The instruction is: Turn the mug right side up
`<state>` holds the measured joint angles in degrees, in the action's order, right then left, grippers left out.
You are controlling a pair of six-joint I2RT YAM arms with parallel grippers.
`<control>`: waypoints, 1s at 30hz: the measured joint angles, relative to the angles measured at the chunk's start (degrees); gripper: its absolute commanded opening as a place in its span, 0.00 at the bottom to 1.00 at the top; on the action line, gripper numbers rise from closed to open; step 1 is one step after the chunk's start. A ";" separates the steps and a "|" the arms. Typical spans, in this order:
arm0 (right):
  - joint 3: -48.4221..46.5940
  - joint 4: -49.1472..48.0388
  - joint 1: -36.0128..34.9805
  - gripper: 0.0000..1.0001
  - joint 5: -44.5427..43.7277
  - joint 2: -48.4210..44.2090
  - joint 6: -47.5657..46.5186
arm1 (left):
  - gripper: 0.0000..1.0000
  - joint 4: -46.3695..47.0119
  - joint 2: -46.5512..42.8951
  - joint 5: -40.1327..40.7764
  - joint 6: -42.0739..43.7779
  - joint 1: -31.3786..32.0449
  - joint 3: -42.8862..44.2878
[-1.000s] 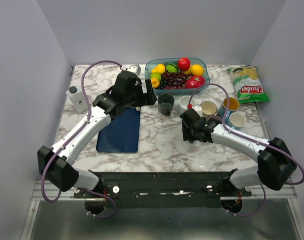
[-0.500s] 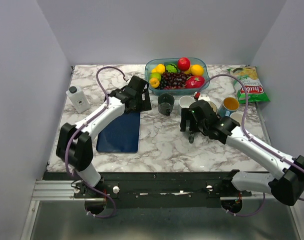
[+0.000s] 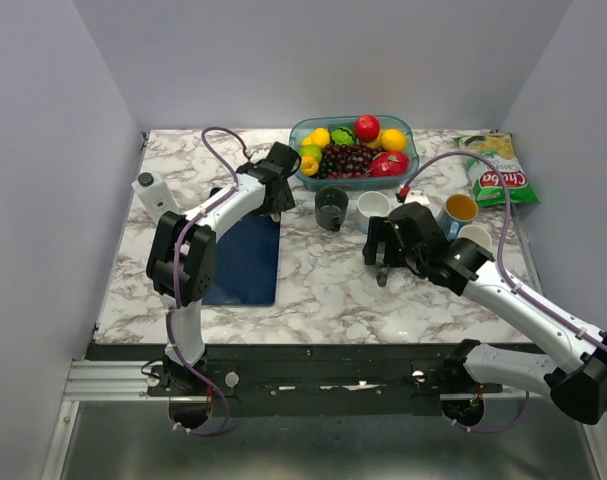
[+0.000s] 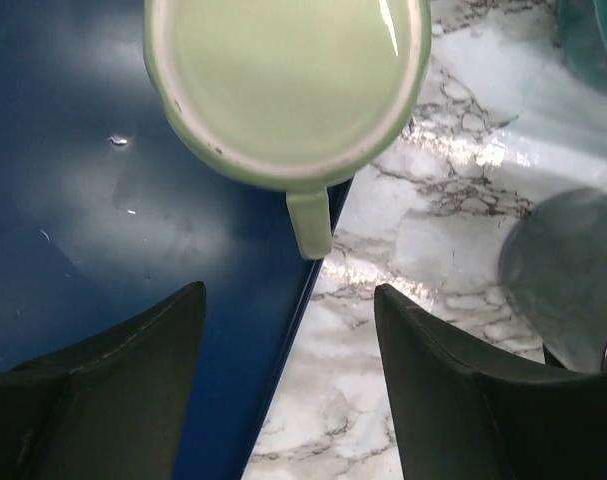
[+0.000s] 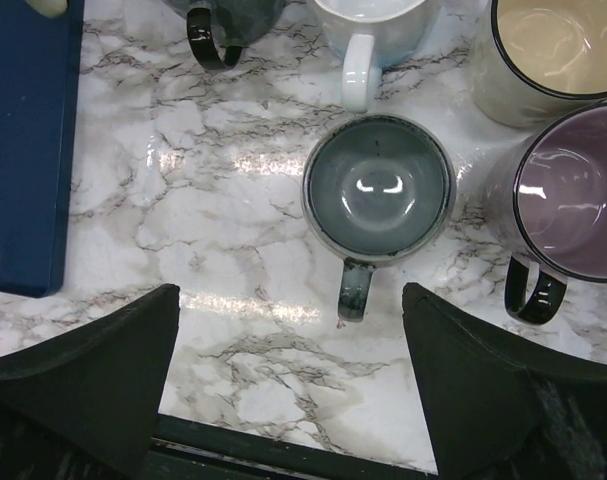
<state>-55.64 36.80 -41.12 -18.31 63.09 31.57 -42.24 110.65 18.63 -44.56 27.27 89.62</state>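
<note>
One pale green mug (image 4: pixel 288 80) sits base-up on the blue mat (image 4: pixel 83 250), toward the surface's (image 3: pixel 333 280) far edge. The left hand (image 4: pixel 288 300) hovers over it, jaws apart. The right wrist view shows five upright mugs (image 5: pixel 368 30), with the right hand (image 5: pixel 290 295) gaping above the grey one (image 5: pixel 378 190).

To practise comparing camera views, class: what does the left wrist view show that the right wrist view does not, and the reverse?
Only the left wrist: the green mug seen in large part on the mat, and a bowl corner. Only the right wrist: a grey mug standing open, with a white mug, a cream mug and a purple mug near it. Both: the mat, the table, a dark mug, and the view's own open hand, left hand or right hand.
</note>
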 measured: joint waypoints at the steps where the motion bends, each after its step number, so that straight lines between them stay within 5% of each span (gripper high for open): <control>1: 0.28 0.15 0.00 0.97 0.00 -0.39 0.15 | 0.69 0.07 0.50 0.26 -0.11 -0.24 0.59; 23: 1.97 0.63 0.00 0.93 3.02 -1.16 1.44 | 0.40 4.76 5.75 3.39 -0.28 -1.46 1.97; 26: 1.99 0.61 0.00 0.93 3.48 -1.18 1.44 | 0.30 4.92 6.19 3.63 -0.31 -1.70 2.25; 30: 2.12 0.61 0.00 0.93 4.04 -1.29 1.46 | 0.01 5.05 6.21 4.15 -0.11 -1.70 2.32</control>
<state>-53.52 37.41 -41.12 -14.26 61.80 33.04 -37.19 116.86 22.79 -44.66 25.56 91.94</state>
